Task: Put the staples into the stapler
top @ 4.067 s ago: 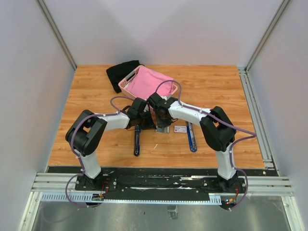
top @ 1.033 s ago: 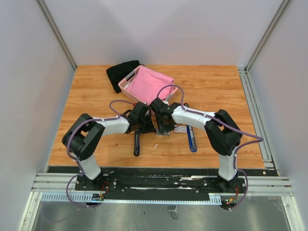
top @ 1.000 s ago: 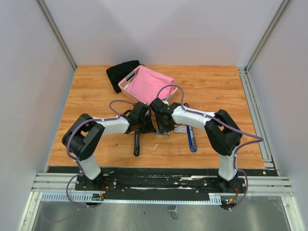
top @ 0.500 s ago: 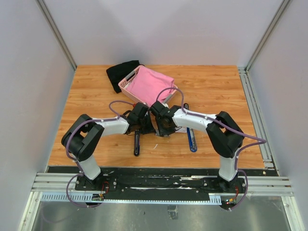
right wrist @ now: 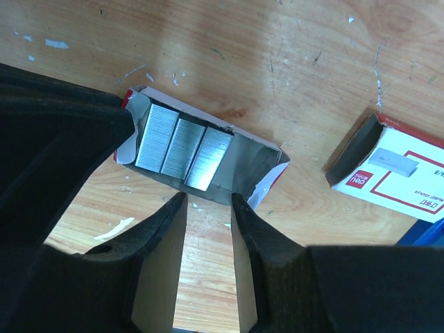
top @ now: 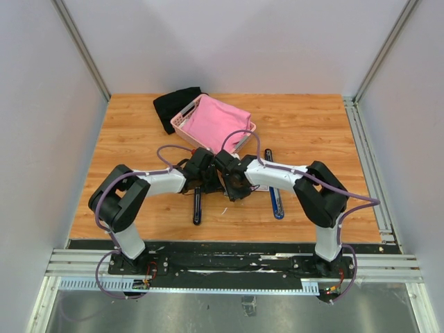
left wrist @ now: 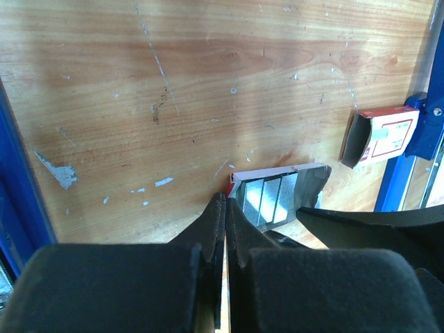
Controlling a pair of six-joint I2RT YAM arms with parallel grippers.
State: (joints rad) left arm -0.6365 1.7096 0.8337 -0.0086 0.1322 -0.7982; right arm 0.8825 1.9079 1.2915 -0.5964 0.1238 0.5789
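Claws both at open staple tray [right wrist: 260, 171]. Left claw [left wrist: 223, 202]: fully closed, tips touching tray's red corner; cannot tell whether a flap is pinched. Right claw [right wrist: 208, 208]: partly open, empty, fingers just beside tray's long side, bench [right wrist: 291, 62] visible between them. Staples [right wrist: 182, 154]: three silvery blocks side by side in tray. White-and-red carton sleeve [right wrist: 399, 173] near tray, cut off by frame edge. Top view: wrists hide tray.

Pink basket [top: 180, 123] holding pink cloth [top: 215, 119], beside black cloth [top: 173, 105], near the table [top: 312, 125] far edge.
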